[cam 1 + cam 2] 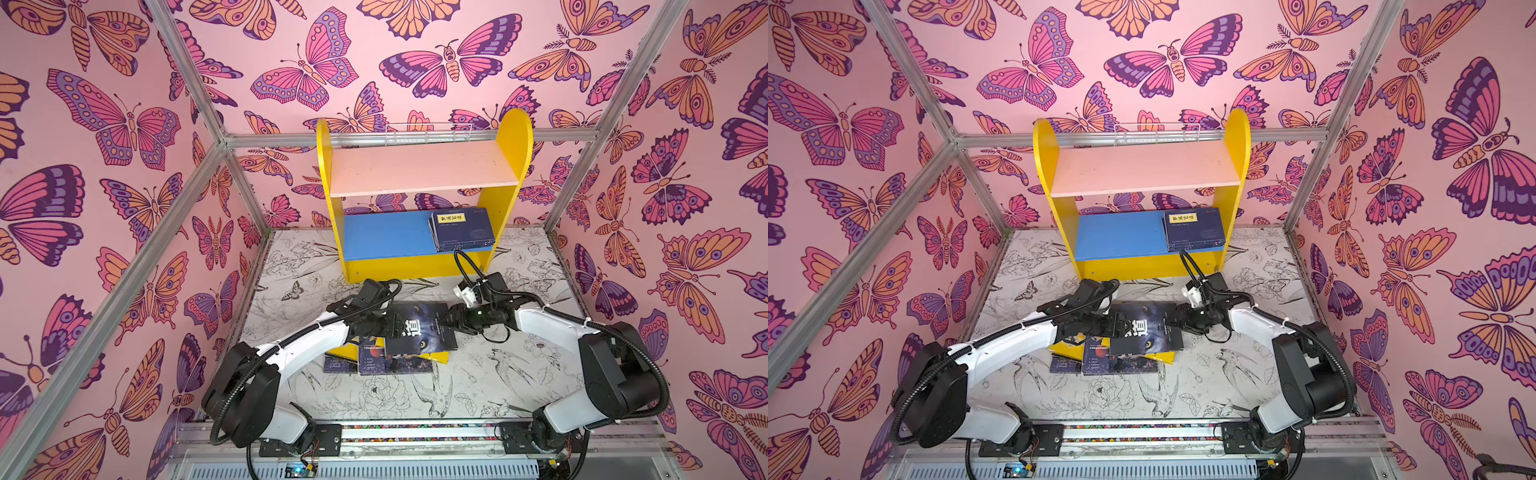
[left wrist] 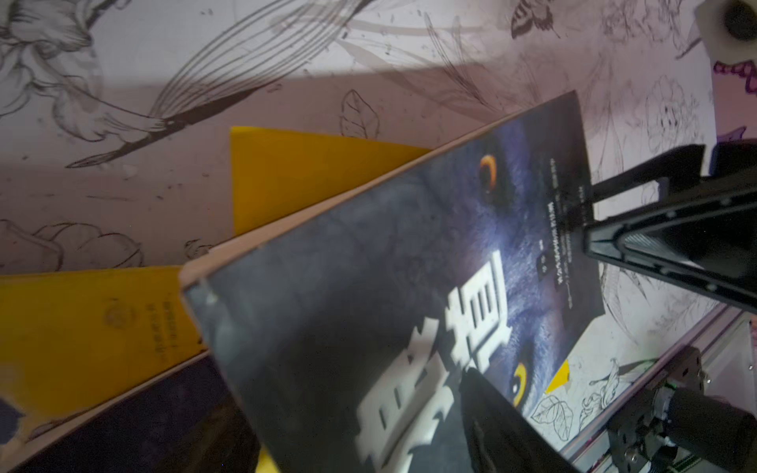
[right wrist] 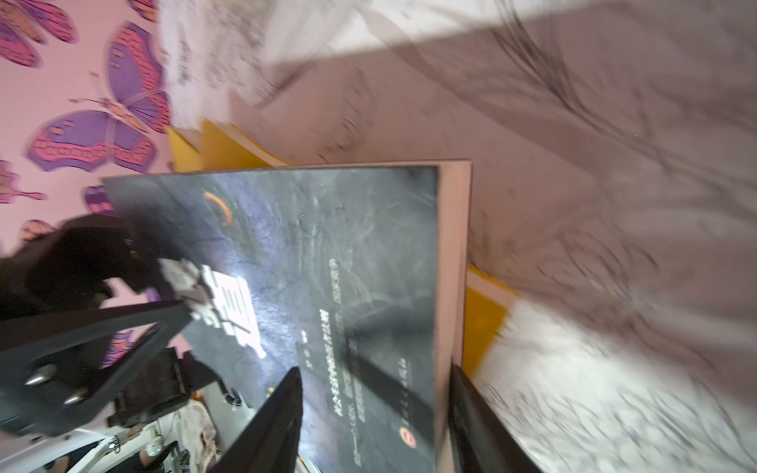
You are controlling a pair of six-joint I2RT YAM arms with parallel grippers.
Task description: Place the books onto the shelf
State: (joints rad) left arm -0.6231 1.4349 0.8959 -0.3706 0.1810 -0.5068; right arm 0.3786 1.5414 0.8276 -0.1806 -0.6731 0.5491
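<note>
Closing the right gripper (image 1: 446, 322), open around the edge of the book (image 1: 424, 332), should come first, as the book tips above the pile (image 1: 374, 362) and I cannot tell if the left gripper (image 1: 397, 328) grips.

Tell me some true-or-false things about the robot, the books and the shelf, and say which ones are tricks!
1. The pink top board of the shelf has books on it. False: it is bare. The navy books lie on the blue lower board.
2. In both top views the navy books lie flat at the right end of the blue lower board. True.
3. Both tools are at the dark book with the yellow eyes, the left tool at its left side and the right tool at its right side. True.
4. Every book is on the shelf already. False: a pile of books lies on the table, under the dark book.
</note>
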